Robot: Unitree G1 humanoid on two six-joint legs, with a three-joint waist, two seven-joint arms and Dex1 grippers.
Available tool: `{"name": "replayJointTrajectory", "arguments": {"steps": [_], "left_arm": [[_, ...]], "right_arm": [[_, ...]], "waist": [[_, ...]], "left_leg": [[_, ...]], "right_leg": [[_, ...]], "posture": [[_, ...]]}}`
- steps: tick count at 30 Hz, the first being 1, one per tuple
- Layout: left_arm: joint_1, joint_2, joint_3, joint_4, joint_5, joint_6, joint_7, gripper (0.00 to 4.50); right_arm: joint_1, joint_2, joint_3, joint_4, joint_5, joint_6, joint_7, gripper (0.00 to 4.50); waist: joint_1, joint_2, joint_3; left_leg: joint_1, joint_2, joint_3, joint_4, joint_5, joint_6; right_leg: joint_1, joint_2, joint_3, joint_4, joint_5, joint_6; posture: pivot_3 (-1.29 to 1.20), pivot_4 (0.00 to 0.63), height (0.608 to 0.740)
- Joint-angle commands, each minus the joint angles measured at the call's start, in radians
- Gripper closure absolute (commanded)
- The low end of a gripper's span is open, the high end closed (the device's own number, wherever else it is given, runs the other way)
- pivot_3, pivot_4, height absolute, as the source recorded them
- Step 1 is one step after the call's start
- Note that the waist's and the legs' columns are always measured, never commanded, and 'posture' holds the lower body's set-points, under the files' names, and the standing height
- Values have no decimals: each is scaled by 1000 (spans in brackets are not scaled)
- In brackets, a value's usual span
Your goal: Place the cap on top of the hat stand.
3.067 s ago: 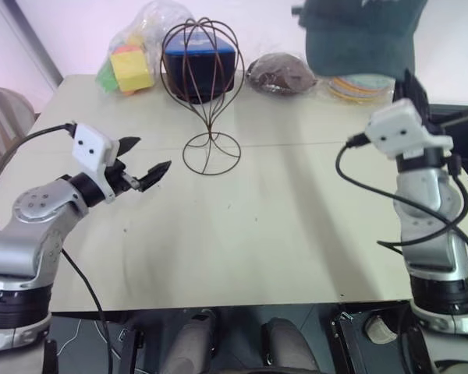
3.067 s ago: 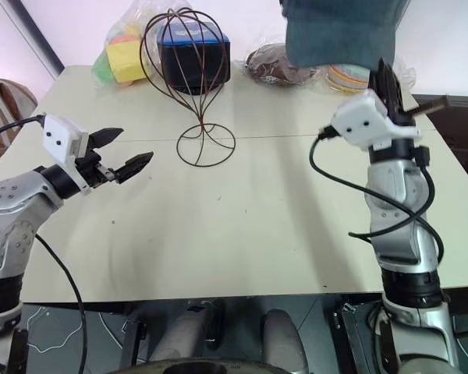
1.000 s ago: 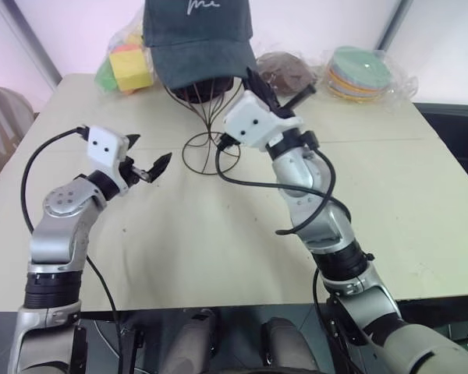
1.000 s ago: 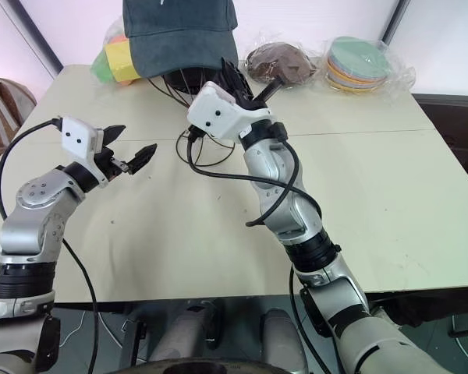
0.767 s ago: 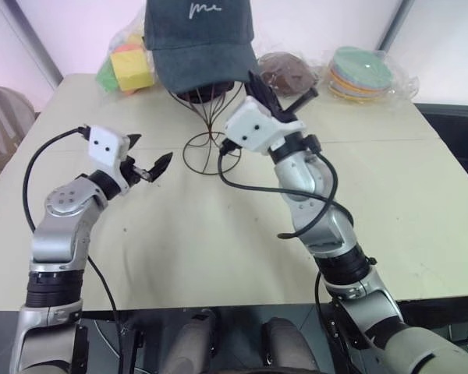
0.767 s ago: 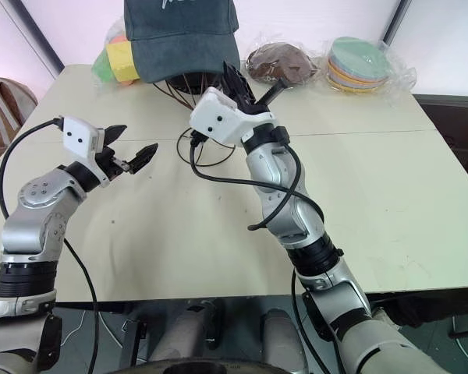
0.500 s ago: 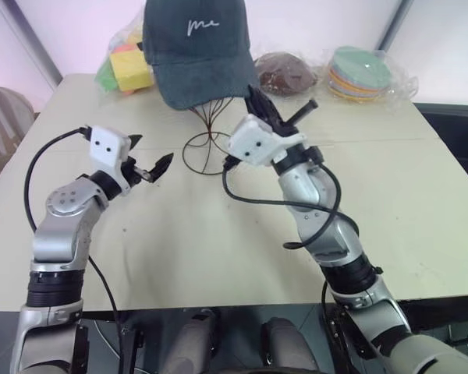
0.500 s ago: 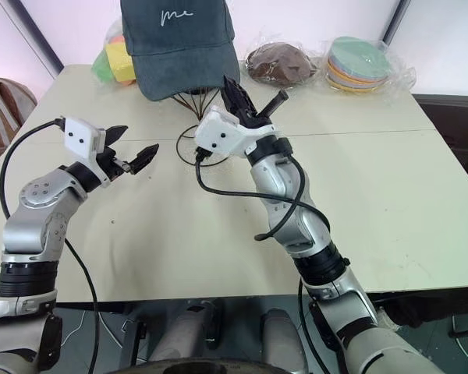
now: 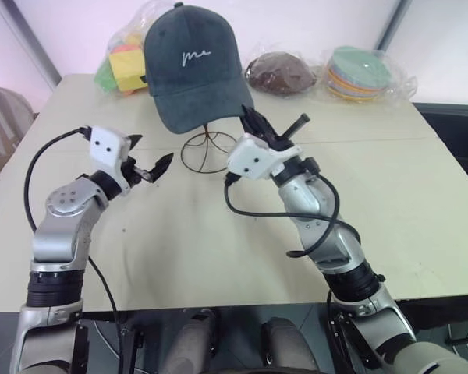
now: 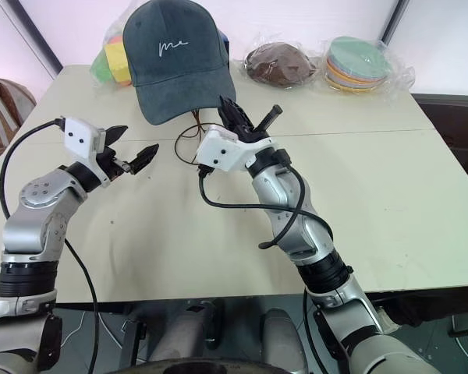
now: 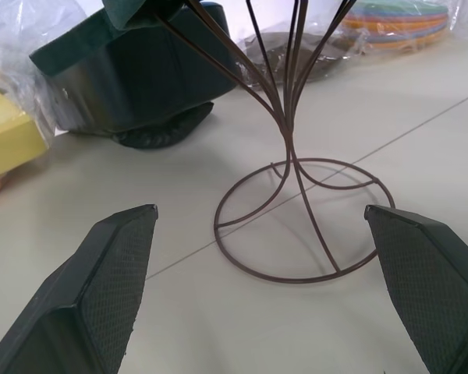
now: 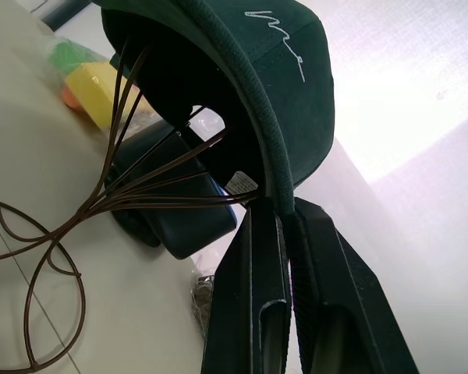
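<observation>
Teal-grey cap [image 9: 192, 66] covers stand [image 9: 210, 149] near table's [image 9: 421, 195] far edge | right gripper [image 12: 284, 209] clamps its rim | left gripper [image 9: 150, 164] agape, empty

Table [image 9: 218, 249]: pale beige top. On it: hat stand [image 9: 210, 149], bagged coloured blocks [image 9: 125, 62], blue-black box [image 11: 125, 74], bagged brown hat [image 9: 279, 72], pastel plate stack [image 9: 363, 72].

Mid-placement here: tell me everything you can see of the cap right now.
The dark teal-grey fabric baseball cap has a rounded crown with a top button, small white script embroidery on its front and a curved brim. It sits draped over the head-shaped cage of the dark brown thin-wire hat stand, tilted forward so the front and brim slope down toward the robot. The wires run up inside the crown. The right gripper is shut on its edge, which is pinched between the two black fingers.
</observation>
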Motion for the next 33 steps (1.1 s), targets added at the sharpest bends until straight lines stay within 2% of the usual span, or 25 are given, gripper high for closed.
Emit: {"name": "replayJointTrajectory", "arguments": {"steps": [1,4,9,14,24,30,33], "left_arm": [[-6,15,22,-30,0,-10,1,0],[-2,18,23,-35,0,-7,2,0],[-6,19,19,-34,1,-5,3,0],[-13,16,13,-31,2,-5,2,0],[-21,27,17,-23,-1,-4,-12,0],[-24,47,23,-28,-7,1,-26,0],[-29,67,32,-41,-16,8,-43,0]], "right_arm": [[-12,4,-3,-18,3,-32,-13,4473],[-9,2,-9,-15,5,-39,-14,3491],[3,0,-16,-25,6,-30,-1,1037],[22,-15,-30,-44,19,-19,30,1037],[103,-158,-80,-114,138,-6,253,1037],[89,-282,-168,-116,279,1,398,1037],[55,-339,-241,-105,413,49,506,1037]], "waist": [[0,0,0],[0,0,0],[2,0,0],[2,0,0],[4,0,0],[5,0,0],[5,0,0]], "left_leg": [[0,0,0,0,0,0],[0,0,0,0,0,0],[0,0,0,0,0,0],[0,0,0,0,0,0],[0,0,0,0,0,0],[0,0,0,0,-2,4],[0,0,0,0,-3,4]], "right_leg": [[0,0,0,0,0,0],[0,0,0,0,0,0],[0,0,0,0,0,0],[0,0,0,0,0,0],[1,0,0,0,0,0],[2,-1,0,-1,0,0],[3,-1,0,-1,0,0]], "posture": [[0,150,740],[0,150,740],[0,150,740],[0,150,740],[0,150,740],[0,150,740],[0,150,740]]}}
